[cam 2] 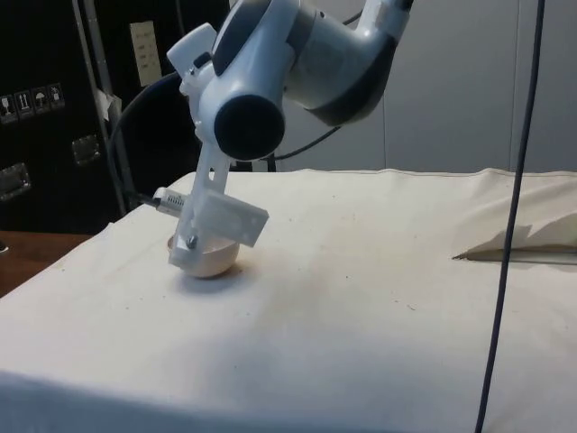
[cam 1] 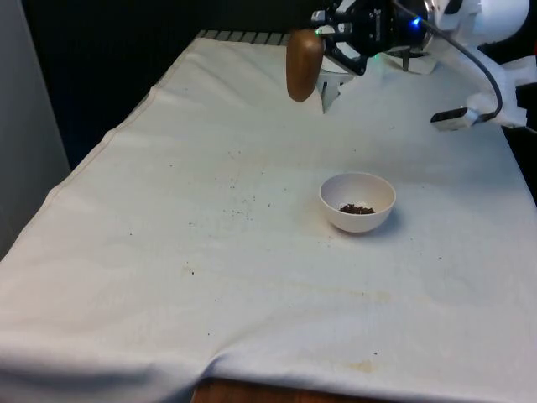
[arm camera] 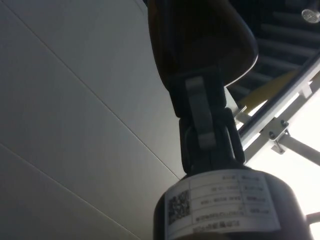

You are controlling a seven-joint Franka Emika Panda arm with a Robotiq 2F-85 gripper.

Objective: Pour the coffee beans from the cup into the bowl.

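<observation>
Coffee beans lie in the white bowl near the middle of the cloth-covered table in the front view, while the gripper holds the brown cup high above the far end, fingers closed on it. From the side, the bowl sits partly behind the arm. At the wrist, one finger presses the cup.

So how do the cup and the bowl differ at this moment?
The cup is brown, the bowl white. The cup is held in the air by the tool; the bowl rests on the cloth. Coffee beans lie in the bowl; the cup's contents can't be seen.
</observation>
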